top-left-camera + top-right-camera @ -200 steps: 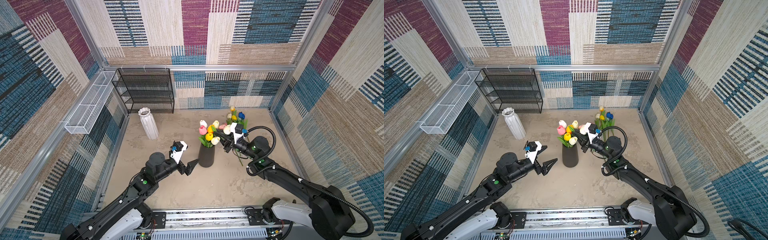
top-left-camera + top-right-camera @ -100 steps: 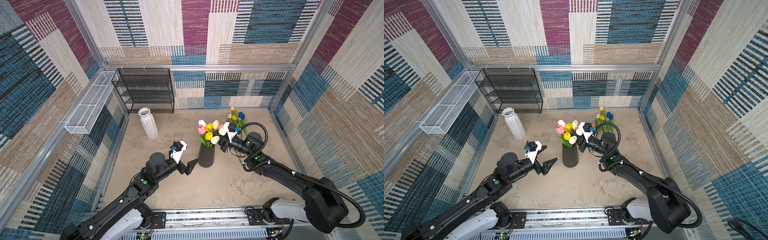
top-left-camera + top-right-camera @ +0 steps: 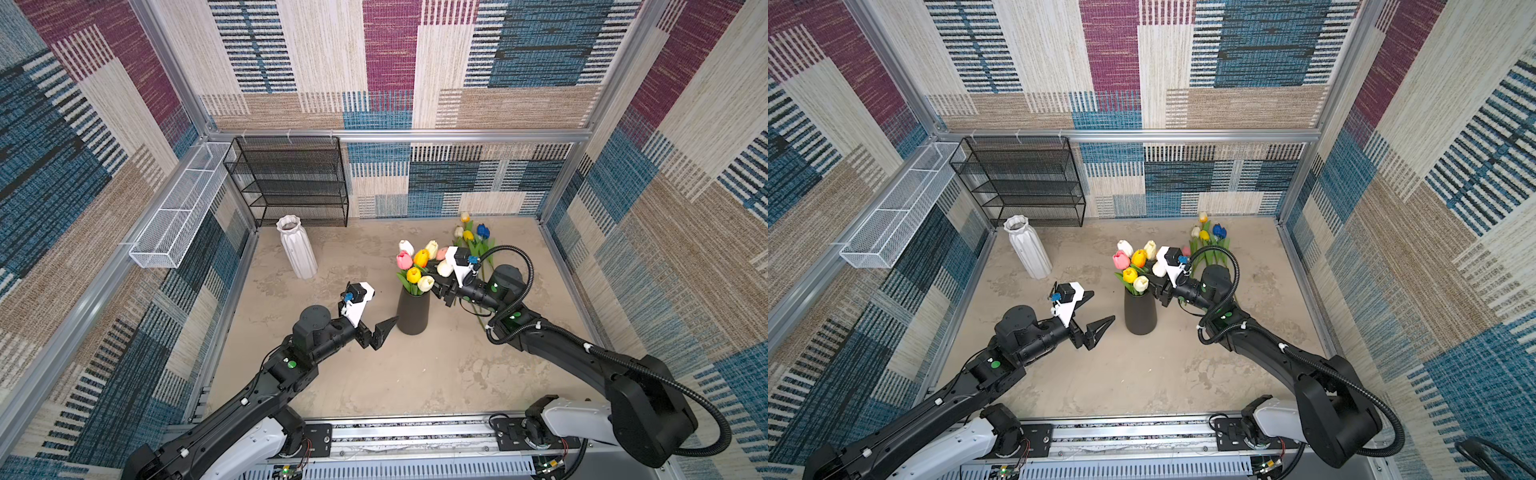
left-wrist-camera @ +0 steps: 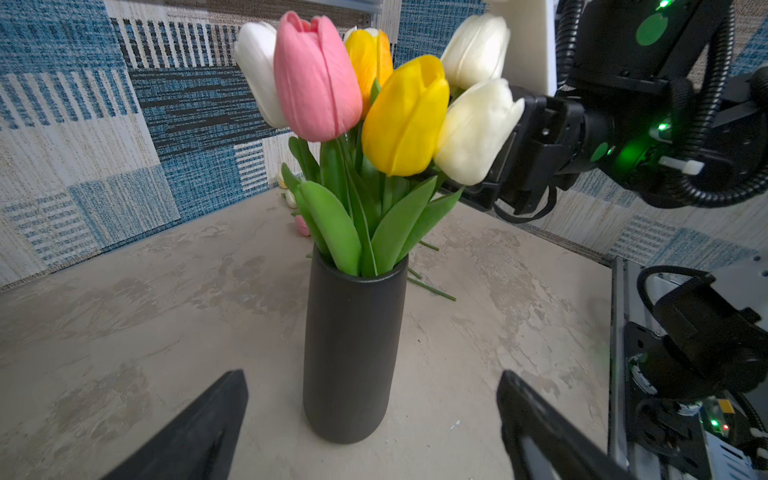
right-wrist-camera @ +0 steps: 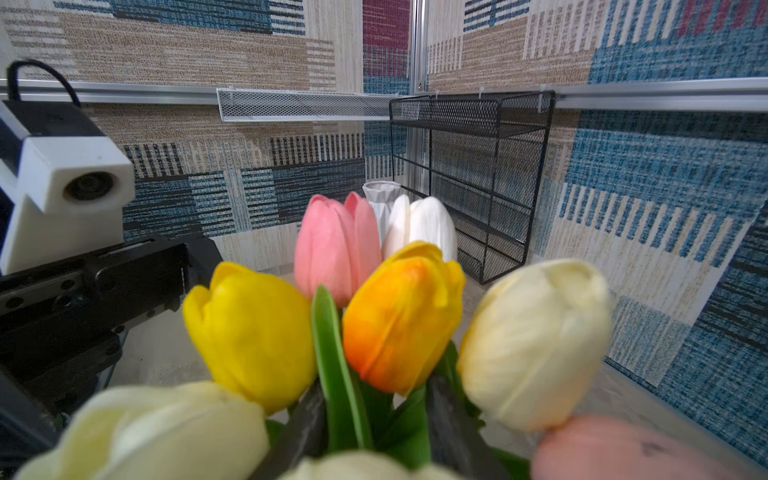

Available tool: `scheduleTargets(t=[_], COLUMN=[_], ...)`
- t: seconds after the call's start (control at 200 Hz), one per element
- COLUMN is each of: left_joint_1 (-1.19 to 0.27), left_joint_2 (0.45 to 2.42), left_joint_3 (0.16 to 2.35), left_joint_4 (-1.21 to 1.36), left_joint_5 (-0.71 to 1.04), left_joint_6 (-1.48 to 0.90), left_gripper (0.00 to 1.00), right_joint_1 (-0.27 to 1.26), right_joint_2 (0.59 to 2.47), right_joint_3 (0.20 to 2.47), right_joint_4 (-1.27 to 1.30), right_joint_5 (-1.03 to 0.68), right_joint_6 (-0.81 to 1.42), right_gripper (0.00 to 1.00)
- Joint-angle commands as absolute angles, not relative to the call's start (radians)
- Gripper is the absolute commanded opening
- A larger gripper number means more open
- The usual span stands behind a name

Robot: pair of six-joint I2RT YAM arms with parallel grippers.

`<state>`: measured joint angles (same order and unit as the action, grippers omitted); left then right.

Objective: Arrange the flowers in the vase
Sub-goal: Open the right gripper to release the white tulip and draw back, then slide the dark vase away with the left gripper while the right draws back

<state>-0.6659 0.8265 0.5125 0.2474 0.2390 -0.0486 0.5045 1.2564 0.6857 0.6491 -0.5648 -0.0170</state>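
- Roughly mid-table [image 3: 374,382], a black vase [image 3: 412,316] stands upright with a bunch of flowers [image 3: 415,266] in it. Pink, white, cream, yellow and orange-yellow heads rise above green leaves in both top views.
- From the left wrist camera, the stems crowd the vase's mouth and the heads fan out above it.
- At 9 o'clock of the vase, about level with its upper part, the left gripper [image 3: 386,328] hovers with its fingers [image 4: 199,428] spread wide and nothing between them. They frame the vase without touching it.
- At 3 o'clock of the vase's mouth, the right gripper [image 3: 441,292] reaches in among the leaves under the heads. Its fingers [image 5: 303,428] stand part-way apart, with green stems and a leaf in the gap.
- At 1 o'clock of the vase, near the back wall, loose tulips [image 3: 469,237] lie on the table with blue, yellow and cream heads showing. Their stems run back under the right arm.
- At 10 o'clock, well apart from the bunch, a ribbed white vase [image 3: 297,249] stands upright.
- At 11 o'clock, a black wire shelf [image 3: 291,183] sits against the back wall.
- Farther round, at about 10 o'clock, a white mesh basket [image 3: 178,208] hangs on the side wall.
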Motion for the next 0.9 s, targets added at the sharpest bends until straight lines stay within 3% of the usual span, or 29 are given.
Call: scheduleTargets(t=[0.0, 0.23, 0.516, 0.891], left_joint_1=[-0.666, -0.666, -0.664, -0.664], left_joint_2=[0.834, 0.871, 0.939, 1.101], left_joint_3=[0.509, 0.538, 0.592, 0.679], left_joint_4=[0.298, 0.308, 0.317, 0.343], left_joint_5=[0.229, 0.241, 0.284, 0.313], left_joint_6=[-0.044, -0.043, -0.016, 0.028], left_gripper=[0.97, 0.97, 1.0, 1.0], right_joint_1=[0.506, 0.506, 0.506, 0.506], right_joint_2=[1.226, 1.108, 1.057, 1.05], right_joint_3=[0.665, 0.651, 0.804, 0.983], right_joint_4=[0.642, 0.568, 0.391, 0.293], right_joint_5=[-0.522, -0.468, -0.482, -0.416], right_joint_6=[-0.034, -0.056, -0.103, -0.005], right_gripper=[0.49, 0.6, 0.7, 0.76])
